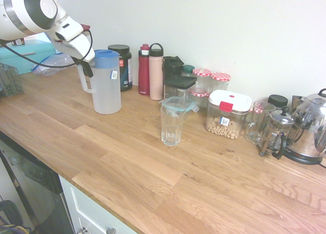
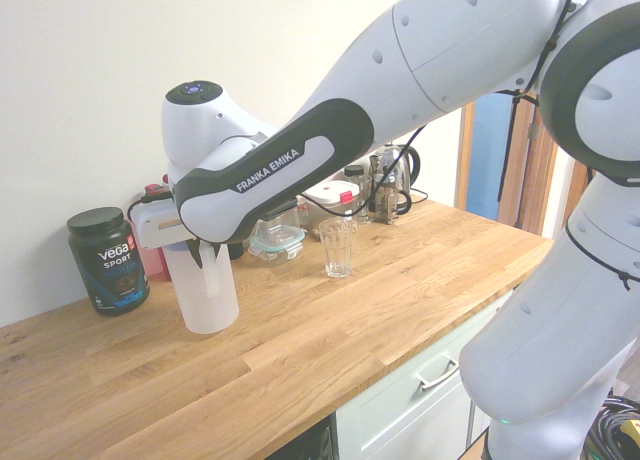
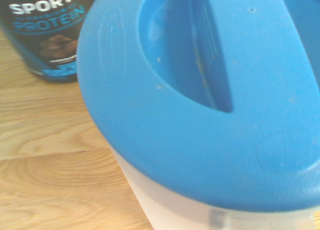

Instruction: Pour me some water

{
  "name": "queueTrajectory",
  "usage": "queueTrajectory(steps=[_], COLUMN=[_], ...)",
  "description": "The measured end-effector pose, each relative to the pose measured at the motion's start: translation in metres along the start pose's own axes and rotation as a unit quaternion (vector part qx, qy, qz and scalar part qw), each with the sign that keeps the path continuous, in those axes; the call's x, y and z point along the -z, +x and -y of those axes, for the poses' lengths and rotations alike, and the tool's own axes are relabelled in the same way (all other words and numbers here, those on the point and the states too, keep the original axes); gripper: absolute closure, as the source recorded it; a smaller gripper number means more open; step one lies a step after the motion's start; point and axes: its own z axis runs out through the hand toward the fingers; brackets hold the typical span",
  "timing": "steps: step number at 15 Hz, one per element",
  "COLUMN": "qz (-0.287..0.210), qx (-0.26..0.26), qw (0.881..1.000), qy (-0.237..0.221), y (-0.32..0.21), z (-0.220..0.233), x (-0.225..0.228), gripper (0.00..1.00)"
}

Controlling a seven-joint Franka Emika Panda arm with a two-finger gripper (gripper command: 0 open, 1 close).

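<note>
The white pitcher (image 1: 106,84) with the blue lid (image 3: 200,105) stands upright on the wooden worktop (image 1: 127,163), toward the left in the first exterior view, just in front of the dark protein tub (image 1: 122,66) and the row of bottles against the far wall. The empty drinking glass (image 1: 172,123) stands to its right and nearer the front edge, apart from the pitcher, with clear board between them.

The end effector (image 1: 83,65) sits at the top of the pitcher's handle (image 1: 84,81), on the pitcher's left side; its fingers are closed, and from these views it seems to be clamped on the handle, though the contact itself is partly hidden behind the wrist. The pitcher's base appears to rest on the worktop.

The step in hand looks like setting the pitcher down. Next comes opening the fingers to let go of the handle. The glass is narrow. The lid looks fully seated; whether its spout is turned to open cannot be told.
</note>
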Motion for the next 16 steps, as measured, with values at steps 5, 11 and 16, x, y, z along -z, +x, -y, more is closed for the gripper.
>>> queueTrajectory(steps=[5,11,16], qz=[0.003,0.004,0.005], qx=[-0.007,-0.011,-0.017], qw=[1.000,1.000,1.000], qy=[-0.006,-0.003,-0.019], y=[-0.001,0.005,0.008], z=[-0.001,-0.002,-0.008], x=[-0.010,-0.009,0.006], gripper=[0.00,0.00,0.00])
